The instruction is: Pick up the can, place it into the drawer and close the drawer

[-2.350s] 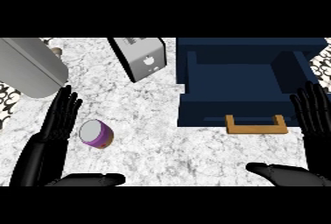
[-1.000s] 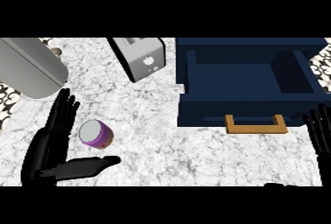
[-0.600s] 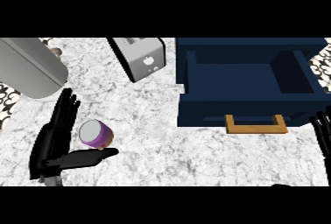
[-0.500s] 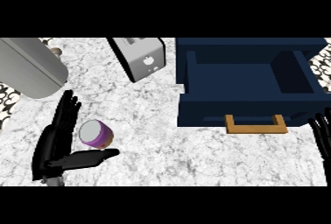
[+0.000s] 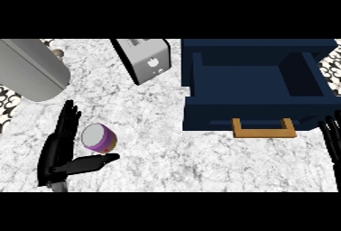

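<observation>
On the marble desk (image 5: 200, 158), no writing can be read; the toaster (image 5: 148, 58) shows only a small pale mark on its front. Upright at lower left, the purple can (image 5: 99, 138) stands between the straight fingers and the outstretched thumb of the left robot hand (image 5: 58, 151), which is spread, not closed round it. At the right edge the right robot hand (image 5: 331, 137) shows spread fingers beside the open blue drawer (image 5: 256, 97) with its wooden handle (image 5: 264, 128).

The marbled counter (image 5: 166, 149) carries the purple can (image 5: 100, 138), toaster (image 5: 145, 58) and open blue drawer (image 5: 256, 85).
</observation>
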`<state>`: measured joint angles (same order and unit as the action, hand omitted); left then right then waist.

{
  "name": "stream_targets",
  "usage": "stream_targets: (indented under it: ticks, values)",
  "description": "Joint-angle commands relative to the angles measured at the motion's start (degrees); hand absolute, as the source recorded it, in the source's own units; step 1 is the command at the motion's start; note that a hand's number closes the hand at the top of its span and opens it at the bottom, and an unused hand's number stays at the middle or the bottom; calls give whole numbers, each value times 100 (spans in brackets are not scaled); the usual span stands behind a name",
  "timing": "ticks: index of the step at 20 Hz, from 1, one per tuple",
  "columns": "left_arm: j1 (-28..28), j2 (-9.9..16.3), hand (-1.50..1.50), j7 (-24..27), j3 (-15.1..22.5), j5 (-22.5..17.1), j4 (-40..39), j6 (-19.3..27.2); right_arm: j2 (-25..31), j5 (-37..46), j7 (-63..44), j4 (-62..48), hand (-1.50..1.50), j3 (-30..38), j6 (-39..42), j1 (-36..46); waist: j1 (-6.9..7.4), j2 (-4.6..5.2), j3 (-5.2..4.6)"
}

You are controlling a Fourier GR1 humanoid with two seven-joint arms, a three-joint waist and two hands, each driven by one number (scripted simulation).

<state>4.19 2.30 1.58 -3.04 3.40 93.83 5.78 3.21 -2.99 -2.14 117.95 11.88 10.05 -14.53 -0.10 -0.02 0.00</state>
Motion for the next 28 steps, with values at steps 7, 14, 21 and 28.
stream_targets:
  ticks: [7, 14, 21, 28]
  values:
    - [20, 189, -150, 634, -323, -220, -800, -314, -189, 184, -12, 163, -150, -141, 13, -136, 0, -2, 0]
    - [-366, 219, -150, 1386, -509, -178, -1983, -311, 18, -4, 152, -313, -150, 231, 95, 280, -4, 2, 0]
    - [-239, 424, -150, 1871, -810, -401, -2467, -540, -216, 111, 197, 21, -150, 88, 129, -75, -4, -1, 0]
    - [-484, 194, -150, 2329, -775, -351, -3340, -374, -271, 275, 40, 104, -150, -116, 63, -33, -12, 1, -1]
